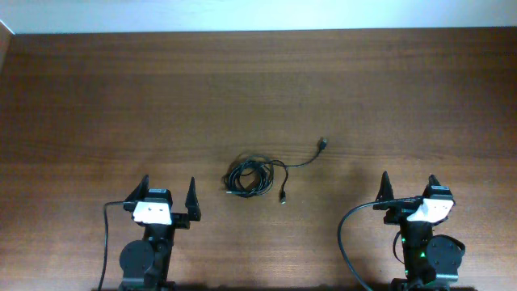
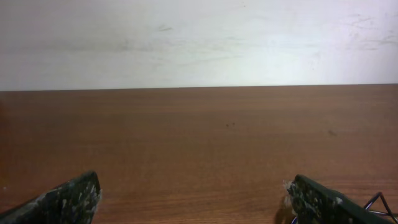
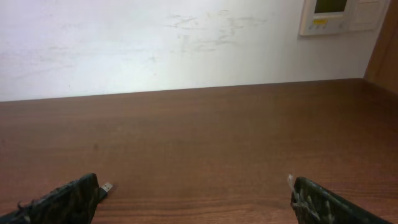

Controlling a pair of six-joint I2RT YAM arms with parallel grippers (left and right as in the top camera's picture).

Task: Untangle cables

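The cables lie as a coiled black tangle on the table's middle, between the two arms. One cord runs out right to a plug, another ends in a plug just below the coil. My left gripper is open and empty, left of the tangle; in its wrist view a bit of cord shows past the right finger. My right gripper is open and empty, right of the tangle; its wrist view shows a silver plug tip beside the left finger.
The brown wooden table ends at a white wall along the far edge. Thick black wires loop from each robot base at the near edge. A wall panel shows at the top right of the right wrist view.
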